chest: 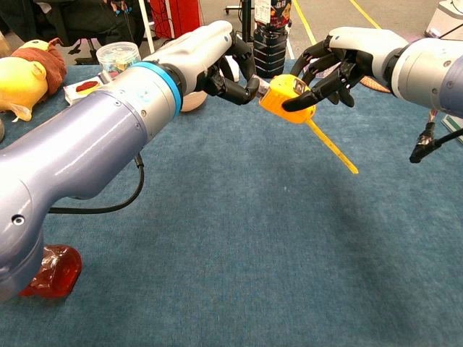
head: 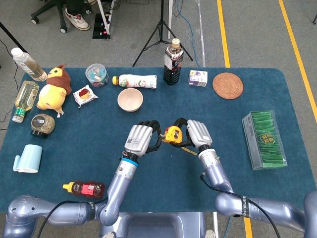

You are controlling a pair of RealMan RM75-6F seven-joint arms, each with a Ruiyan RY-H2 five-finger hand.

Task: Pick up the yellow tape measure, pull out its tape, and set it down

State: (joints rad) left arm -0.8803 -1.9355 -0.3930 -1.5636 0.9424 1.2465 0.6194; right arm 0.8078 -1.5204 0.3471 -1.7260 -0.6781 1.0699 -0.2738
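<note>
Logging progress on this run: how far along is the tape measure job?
Pickup is done: the right robot hand holds the yellow tape measure above the table. The pull has begun, with the left robot hand pinching the tape end beside the case. Left: extending the tape, then setting it down.

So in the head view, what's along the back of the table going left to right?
Plush chick → snack packet → jar → white bottle → dark bottle → small carton → round coaster.
</note>
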